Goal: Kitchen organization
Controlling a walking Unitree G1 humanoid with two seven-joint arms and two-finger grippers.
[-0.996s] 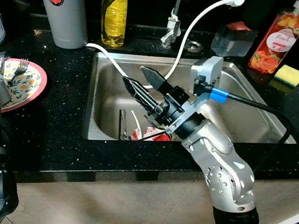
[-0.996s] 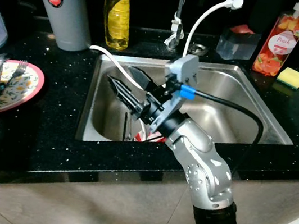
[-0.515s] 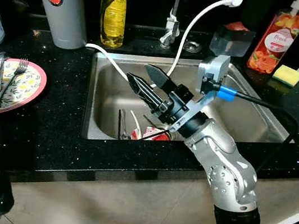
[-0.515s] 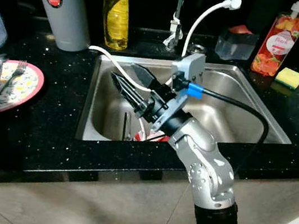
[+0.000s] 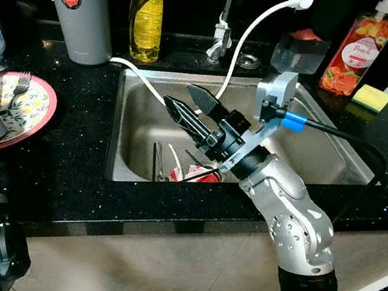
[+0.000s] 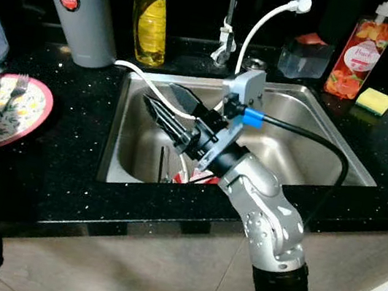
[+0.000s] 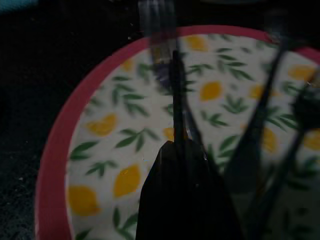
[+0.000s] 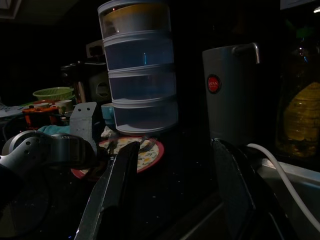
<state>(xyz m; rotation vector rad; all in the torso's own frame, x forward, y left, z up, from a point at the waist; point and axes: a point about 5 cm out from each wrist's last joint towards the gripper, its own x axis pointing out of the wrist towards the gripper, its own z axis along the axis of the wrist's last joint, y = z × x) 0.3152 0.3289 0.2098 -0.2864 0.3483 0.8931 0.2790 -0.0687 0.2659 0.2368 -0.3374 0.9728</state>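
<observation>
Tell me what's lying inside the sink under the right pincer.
In the sink, below the open right pincer, lie a few metal utensils and something red and white. The arm covers part of that pile, so I can't identify it.

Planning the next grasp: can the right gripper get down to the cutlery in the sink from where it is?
Probably yes. The right gripper hangs open above the sink, with the cutlery below it. The white hose runs close beside its fingers and might snag.

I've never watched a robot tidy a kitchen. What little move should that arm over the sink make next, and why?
Probably hold the right end effector still above the sink. Its fingers are open and empty above the basin, and the left arm is the one working, at the plate.
</observation>
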